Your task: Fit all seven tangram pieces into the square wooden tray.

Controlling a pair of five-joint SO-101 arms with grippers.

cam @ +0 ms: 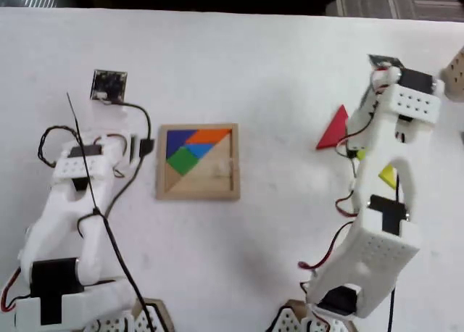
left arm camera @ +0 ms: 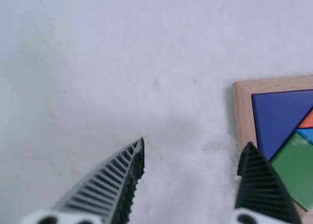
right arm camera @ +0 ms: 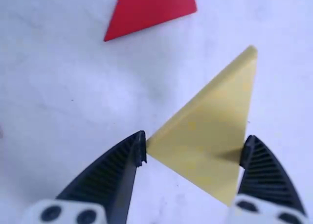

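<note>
Right gripper spread wide, holding the flat yellow triangle piece above the white surface, well right of the square wooden tray. Left gripper open, beside the tray's left edge.

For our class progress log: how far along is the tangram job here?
Done: the blue piece, orange piece, light-blue piece and green piece sit in the square wooden tray, its remainder bare wood. In hand: the right hand holds the flat yellow triangle above the white table. Left: that one and the flat red triangle, at least. The left hand is open beside the tray.
</note>
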